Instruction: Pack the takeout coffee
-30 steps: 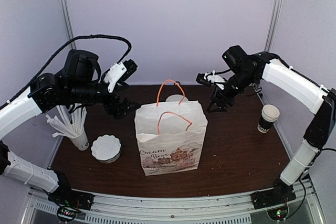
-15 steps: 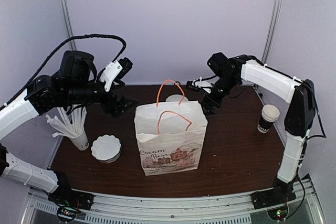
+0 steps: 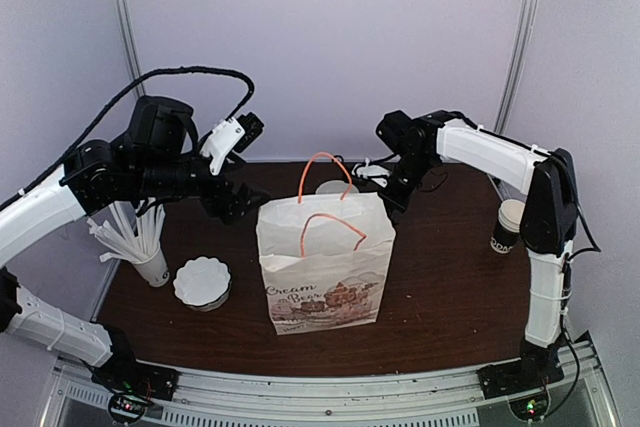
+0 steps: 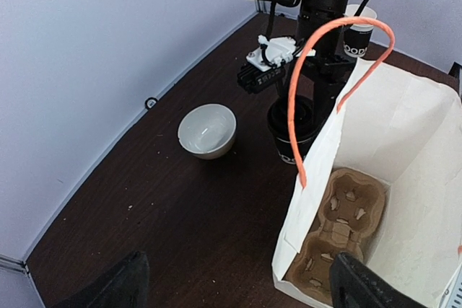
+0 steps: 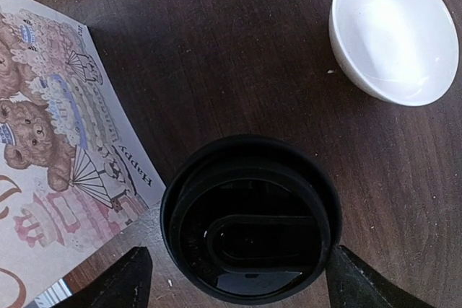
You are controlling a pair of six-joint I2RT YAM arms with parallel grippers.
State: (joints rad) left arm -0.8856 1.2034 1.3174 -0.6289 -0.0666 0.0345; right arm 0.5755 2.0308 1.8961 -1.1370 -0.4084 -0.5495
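I had the right gripper [image 5: 238,279] over the takeout coffee [image 5: 249,218], fingers spread, the cup upright behind the bag [image 4: 404,128] (beside a white bowl [image 5: 393,30]); the left gripper [image 4: 242,286] gaped, empty.

Paper bag [image 3: 325,267], near face: script "Cream Bear" above a bear drawing; far face: "Happy" within smaller script, unreadable. Lidless cup [image 4: 359,37], right edge of table [image 3: 450,287]: white letters "ODD", cut off. Lidded cup [image 4: 296,131]: white lettering mostly hidden, unreadable.
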